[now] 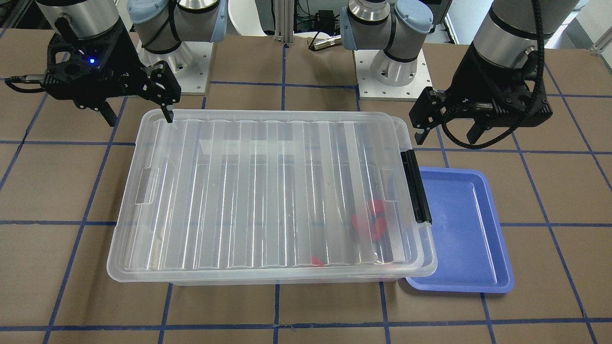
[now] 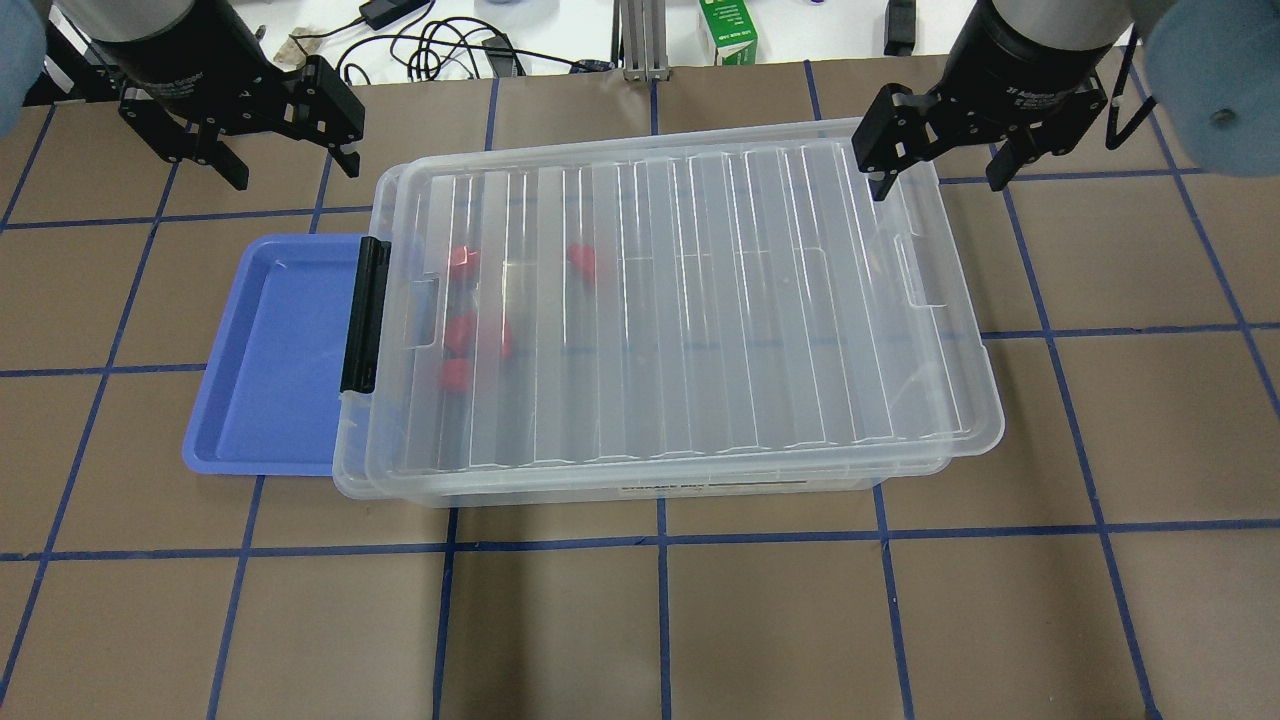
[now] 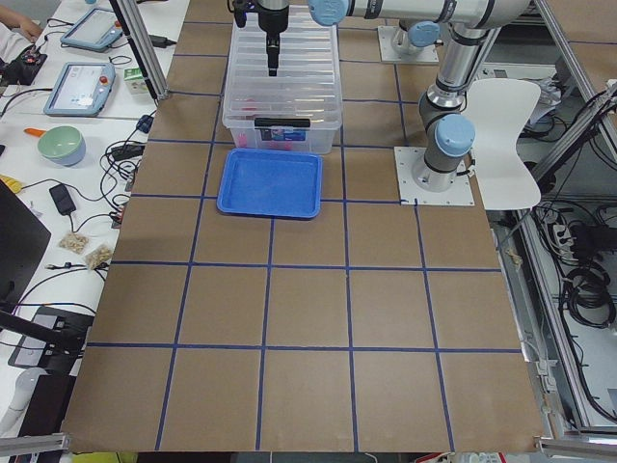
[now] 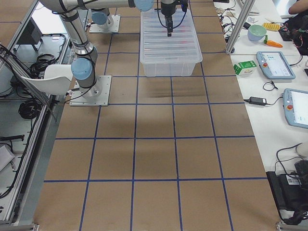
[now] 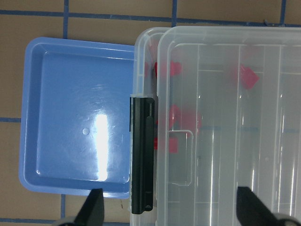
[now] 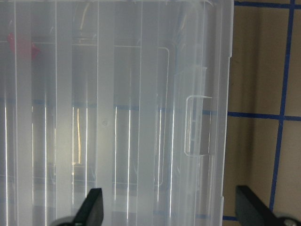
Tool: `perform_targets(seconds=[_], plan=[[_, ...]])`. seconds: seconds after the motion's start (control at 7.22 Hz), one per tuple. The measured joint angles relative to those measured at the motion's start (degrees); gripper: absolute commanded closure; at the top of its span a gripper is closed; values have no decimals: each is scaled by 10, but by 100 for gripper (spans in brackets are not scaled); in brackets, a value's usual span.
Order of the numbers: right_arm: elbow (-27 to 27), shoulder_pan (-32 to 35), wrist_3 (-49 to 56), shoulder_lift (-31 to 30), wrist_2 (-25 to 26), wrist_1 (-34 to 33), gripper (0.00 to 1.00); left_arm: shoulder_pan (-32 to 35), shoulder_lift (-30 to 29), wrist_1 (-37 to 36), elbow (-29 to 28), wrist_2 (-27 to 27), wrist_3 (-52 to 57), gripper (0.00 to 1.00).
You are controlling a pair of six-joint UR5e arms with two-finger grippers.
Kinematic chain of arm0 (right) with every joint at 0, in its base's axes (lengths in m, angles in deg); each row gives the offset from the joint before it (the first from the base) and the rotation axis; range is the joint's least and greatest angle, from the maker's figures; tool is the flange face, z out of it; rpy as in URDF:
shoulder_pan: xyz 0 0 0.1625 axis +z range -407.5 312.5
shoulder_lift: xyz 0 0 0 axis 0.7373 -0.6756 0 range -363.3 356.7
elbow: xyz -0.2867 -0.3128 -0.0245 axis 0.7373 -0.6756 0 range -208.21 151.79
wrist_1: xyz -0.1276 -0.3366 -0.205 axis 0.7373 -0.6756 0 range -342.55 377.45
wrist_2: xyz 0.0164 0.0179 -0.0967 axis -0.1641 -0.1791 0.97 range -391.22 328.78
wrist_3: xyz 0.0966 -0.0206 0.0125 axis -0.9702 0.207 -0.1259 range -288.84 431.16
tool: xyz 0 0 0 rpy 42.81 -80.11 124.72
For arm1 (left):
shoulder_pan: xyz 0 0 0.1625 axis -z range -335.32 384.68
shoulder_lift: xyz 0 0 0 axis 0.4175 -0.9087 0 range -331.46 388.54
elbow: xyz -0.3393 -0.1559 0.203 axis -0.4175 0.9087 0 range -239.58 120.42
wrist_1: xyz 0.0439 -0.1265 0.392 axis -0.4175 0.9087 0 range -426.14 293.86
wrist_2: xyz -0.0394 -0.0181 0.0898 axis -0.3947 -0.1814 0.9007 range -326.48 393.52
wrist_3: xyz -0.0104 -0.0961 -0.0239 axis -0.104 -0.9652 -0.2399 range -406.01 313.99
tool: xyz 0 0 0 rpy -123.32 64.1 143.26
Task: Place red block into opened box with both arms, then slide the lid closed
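The clear box [image 2: 350, 478] stands mid-table with its black latch [image 2: 362, 315] at my left end. The ribbed lid [image 2: 700, 300] lies flat on top, shifted slightly to my right, so a narrow strip of rim by the latch is uncovered. Red block shapes [image 2: 470, 335] show blurred through the lid near the latch end [image 1: 370, 222]. My left gripper [image 2: 285, 160] hangs open above the table, beyond the blue tray. My right gripper [image 2: 940, 178] is open over the lid's far right corner. Its inner fingertip [image 1: 168, 115] is well above the lid, not touching it.
A shallow blue tray [image 2: 270, 350] lies against the box's latch end, partly under its rim. Cables and a green carton [image 2: 728, 30] sit past the table's far edge. Brown table surface with a blue tape grid [image 2: 660, 600] stretches in front of the box.
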Motion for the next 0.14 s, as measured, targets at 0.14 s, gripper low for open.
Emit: perform_targets(seconds=[0.14], plan=[[-10, -1, 0, 5, 1, 2, 0, 0, 0, 1, 1, 0, 0, 0]])
